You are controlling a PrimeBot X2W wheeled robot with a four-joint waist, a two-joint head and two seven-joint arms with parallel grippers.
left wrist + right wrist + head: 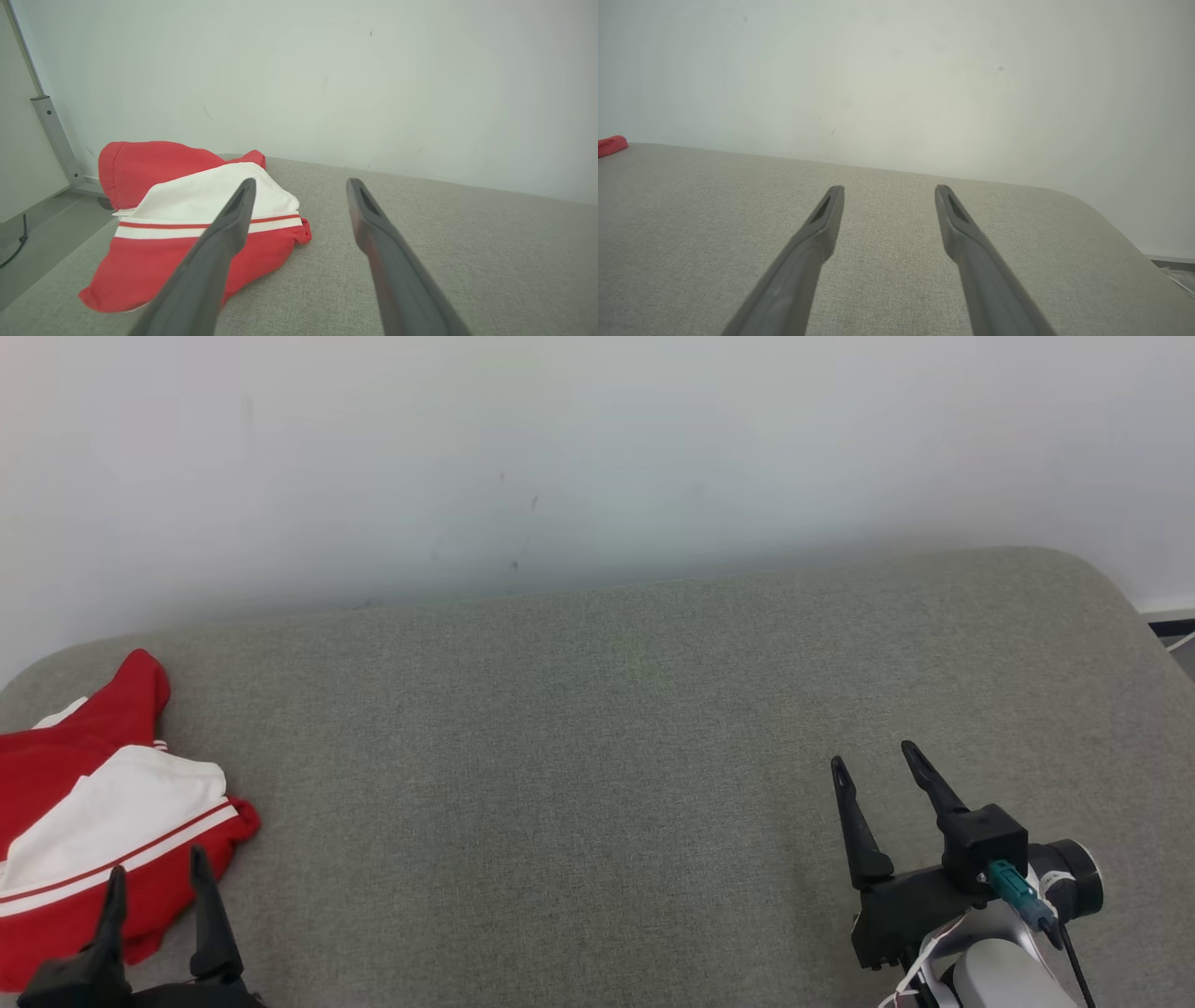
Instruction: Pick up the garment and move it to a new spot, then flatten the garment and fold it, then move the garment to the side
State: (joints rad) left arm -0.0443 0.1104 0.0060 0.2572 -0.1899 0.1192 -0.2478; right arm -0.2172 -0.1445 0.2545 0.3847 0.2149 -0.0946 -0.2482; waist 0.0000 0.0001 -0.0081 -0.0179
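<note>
So, both sets of fingers are spread wide with nothing between them. The left gripper (157,861) sits right at the near edge of the garment (112,803). In the head view its tips overlap the red-and-white cloth. In the left wrist view, the finger on that view's left lines up over the white panel, and the other one points at bare grey cushion (597,756) just past the hem. I can't tell if anything is touching; to me it looks like it's hovering well above.

The cloth is a bunched heap, so calling a long axis is a bit of a guess. It seems to run from just ahead of the left fingers away toward the wall (597,448) and off to their left, with the red stripe lying slantwise across them.

The right gripper (874,754) is well apart from all this, over empty cushion. For it, the garment is way off to the left, just a red sliver at the edge of its wrist view.

The left arm is clearly the nearer one. I'd guess the pick-up is a short reach forward and a bit left, then pinch a fold. Nothing's been lifted yet.
</note>
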